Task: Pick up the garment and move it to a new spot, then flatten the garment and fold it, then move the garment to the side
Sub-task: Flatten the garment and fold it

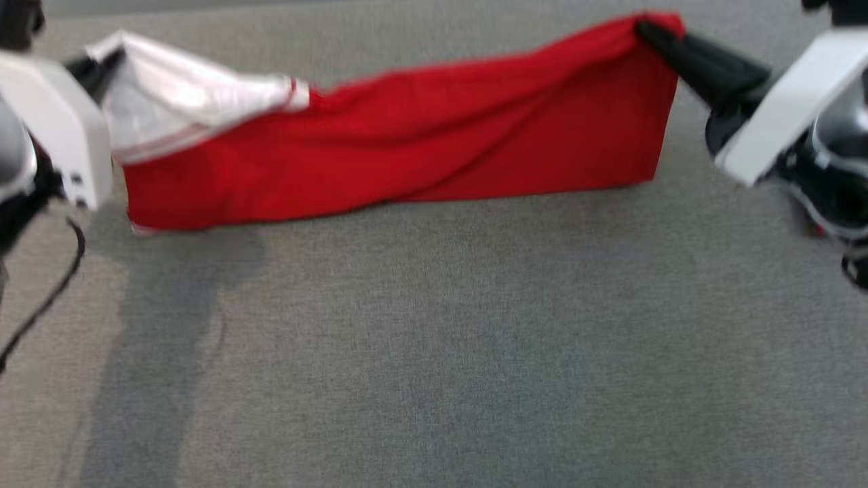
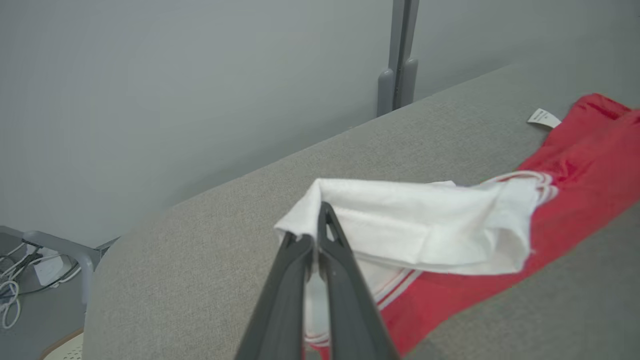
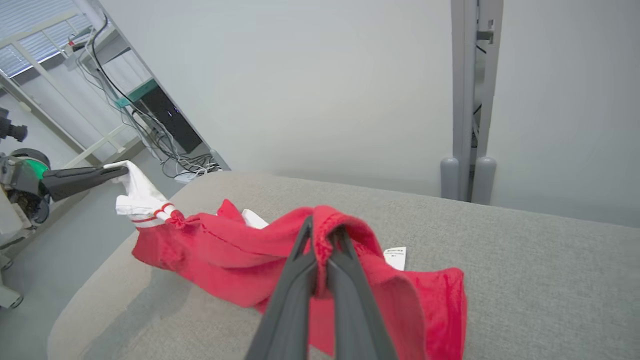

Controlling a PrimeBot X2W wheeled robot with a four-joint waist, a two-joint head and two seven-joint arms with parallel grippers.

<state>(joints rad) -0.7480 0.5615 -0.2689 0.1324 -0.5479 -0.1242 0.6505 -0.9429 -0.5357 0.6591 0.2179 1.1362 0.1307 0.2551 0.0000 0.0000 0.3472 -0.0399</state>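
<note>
Red cloth, white at one end: a garment [image 1: 407, 135] strung in a sagging band between both grippers across the far half of a grey fabric-covered surface [image 1: 434, 352]. Left gripper [image 1: 112, 61] at the upper left of the head view, long dark fingers pressed together on the tip of the white part [image 1: 190, 95]. Seen from the left wrist view, white cloth pinched between the two fingers with hardly a gap, the rest folding away to the right. Right gripper [image 1: 651, 30] at the upper right of the head view, clamped tight on a bunched red corner. Seen from the right wrist view, fabric looped up over the fingertips and falling on both sides.

Top edge raised at each end, dipping toward the middle. Lower red edge down at the grey fabric, whether resting on it or just over it not clear from the head view. Thin red stripes [image 2: 540, 182] where white meets red. Small white label [image 3: 395, 257] poking out on the far side of the red cloth, near the right fingers.

Soft dark shadow [image 1: 176, 285] on the surface below the left end. Black cable [image 1: 47, 298] hanging beside the pale left forearm. Beyond the surface, a plain pale grey wall [image 2: 200, 90] with a grey upright post [image 2: 400, 55]. Tangle of cables [image 3: 165, 145] on the floor in the right wrist view.
</note>
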